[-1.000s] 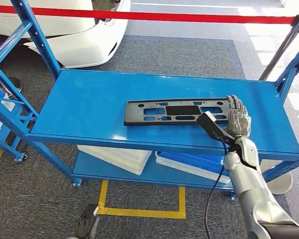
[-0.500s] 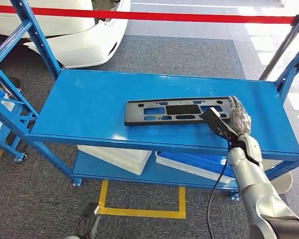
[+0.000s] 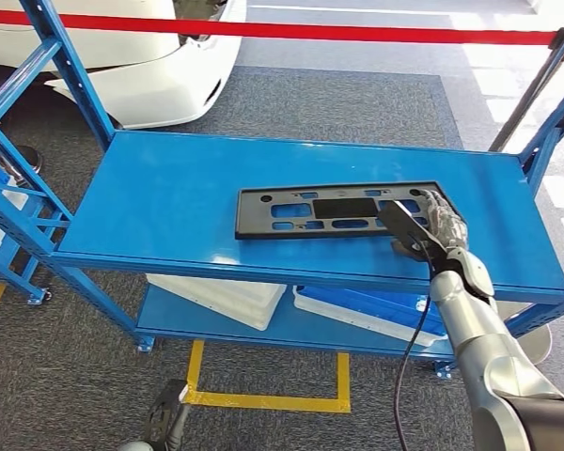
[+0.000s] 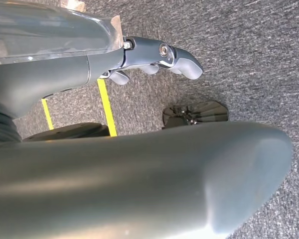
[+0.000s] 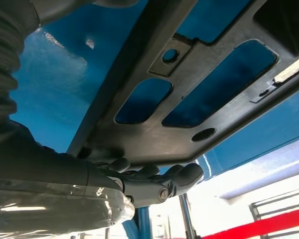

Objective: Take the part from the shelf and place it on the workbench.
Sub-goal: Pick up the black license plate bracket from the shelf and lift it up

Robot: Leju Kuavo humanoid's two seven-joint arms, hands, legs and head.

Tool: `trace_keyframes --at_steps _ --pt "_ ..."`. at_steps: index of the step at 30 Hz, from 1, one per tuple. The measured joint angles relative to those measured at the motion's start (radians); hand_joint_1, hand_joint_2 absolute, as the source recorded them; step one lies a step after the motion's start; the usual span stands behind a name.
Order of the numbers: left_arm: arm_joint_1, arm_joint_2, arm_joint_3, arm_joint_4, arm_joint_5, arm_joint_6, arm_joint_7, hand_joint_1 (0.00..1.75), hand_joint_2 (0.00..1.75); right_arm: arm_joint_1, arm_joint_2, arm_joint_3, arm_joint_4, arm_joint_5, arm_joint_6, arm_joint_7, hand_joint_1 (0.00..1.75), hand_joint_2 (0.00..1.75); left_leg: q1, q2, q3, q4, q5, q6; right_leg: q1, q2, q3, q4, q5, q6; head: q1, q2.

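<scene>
The part (image 3: pixel 336 209) is a long black plastic plate with cut-outs, lying flat on the blue shelf's top deck (image 3: pixel 173 197). My right hand (image 3: pixel 441 225) lies over the part's right end. In the right wrist view its fingers (image 5: pixel 159 181) stretch out against the edge of the part (image 5: pixel 201 89), not curled round it. My left hand (image 3: pixel 164 416) hangs low beside my body near the floor; its fingers (image 4: pixel 170 57) are loose and hold nothing.
White and blue trays (image 3: pixel 222 296) sit on the shelf's lower deck. A red barrier tape (image 3: pixel 336 33) and a white car (image 3: pixel 159 66) are behind the shelf. Another blue rack (image 3: pixel 3 216) stands at the left. Yellow floor marking (image 3: pixel 265 399) runs below the shelf.
My right hand has slid a little left and lower, from beside the part's right end onto it. The part has stayed in place.
</scene>
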Motion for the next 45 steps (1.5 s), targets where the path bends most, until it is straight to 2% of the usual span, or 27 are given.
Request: trace_keyframes --at_steps 13,19,24,34,40,45 --pt "-0.001 -0.001 0.014 0.000 -0.023 -0.007 -0.003 0.00 0.00 -0.011 0.000 0.052 0.007 0.128 -0.133 0.024 0.00 1.75 0.000 0.000 0.000 0.000 0.000 0.000 0.000 0.000 0.000 0.000 0.000 0.000 0.000 0.000" --pt "-0.002 -0.002 0.018 0.003 -0.029 -0.008 -0.002 0.00 0.00 -0.022 0.000 0.088 0.011 0.170 -0.143 0.039 0.00 1.75 0.000 0.000 0.000 0.000 0.000 0.000 0.000 0.000 0.000 0.000 0.000 0.000 0.000 0.000" --pt "-0.004 -0.003 0.019 0.005 -0.037 -0.008 -0.001 0.00 0.00 -0.031 0.000 0.115 0.021 0.206 -0.108 0.043 0.00 1.75 0.000 0.000 0.000 0.000 0.000 0.000 0.000 0.000 0.000 0.000 0.000 0.000 0.000 0.000" --pt "-0.007 -0.003 0.020 0.006 -0.050 -0.007 0.002 0.00 0.00 -0.047 0.000 0.141 0.059 0.201 0.075 0.036 0.00 1.75 0.000 0.000 0.000 0.000 0.000 0.000 0.000 0.000 0.000 0.000 0.000 0.000 0.000 0.000" --pt "-0.009 -0.003 0.021 0.006 -0.058 -0.007 -0.001 0.00 0.00 -0.055 -0.001 0.141 0.068 0.211 0.067 0.046 0.00 1.75 0.000 0.000 0.000 0.000 0.000 0.000 0.000 0.000 0.000 0.000 0.000 0.000 0.000 0.000" --pt "-0.009 -0.003 0.021 0.006 -0.062 -0.008 -0.002 0.00 0.00 -0.056 -0.006 0.143 0.073 0.235 0.022 0.059 0.00 1.75 0.000 0.000 0.000 0.001 0.000 0.000 0.000 0.000 0.000 0.000 0.000 0.000 0.000 0.000"
